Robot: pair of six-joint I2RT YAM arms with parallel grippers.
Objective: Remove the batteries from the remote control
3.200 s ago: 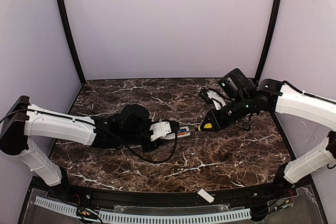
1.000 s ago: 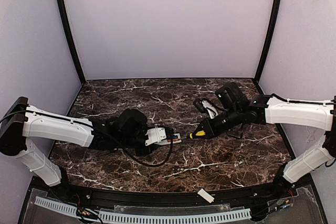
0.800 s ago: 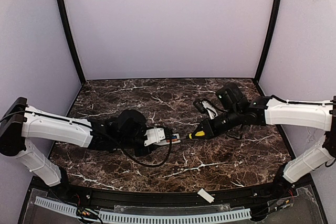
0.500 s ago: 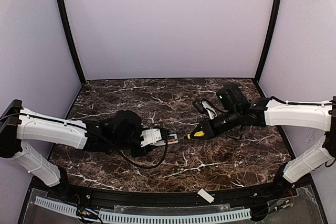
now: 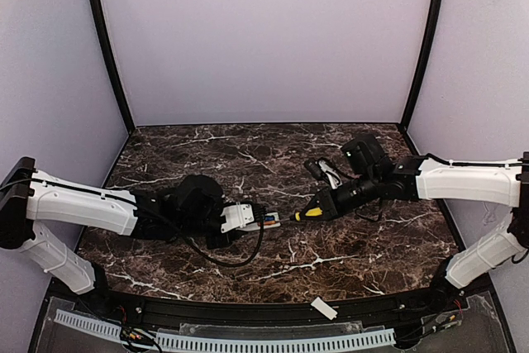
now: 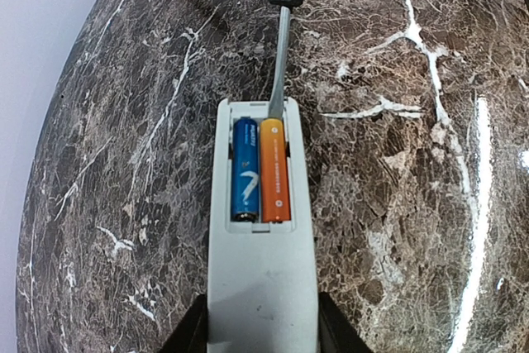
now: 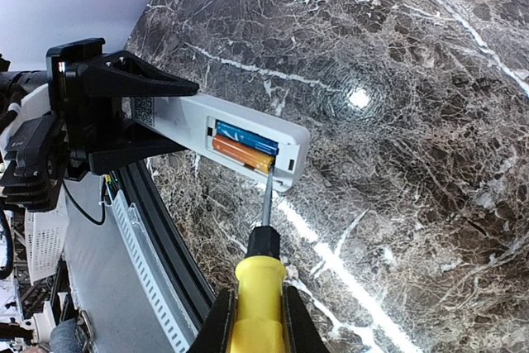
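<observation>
Left wrist: remote control (image 6: 263,270) inside left pincer (image 6: 263,326), batteries (image 6: 263,169) just beyond.

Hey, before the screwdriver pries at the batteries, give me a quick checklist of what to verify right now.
1. The remote control sits clamped in the left gripper: ok.
2. The right gripper is shut on the screwdriver: ok.
3. The battery compartment is uncovered: ok.
4. The orange battery and blue battery lie exposed, side by side: ok.
5. Tip at the orange battery's end: ok.
6. Tip wedged under that battery: cannot tell.
</observation>
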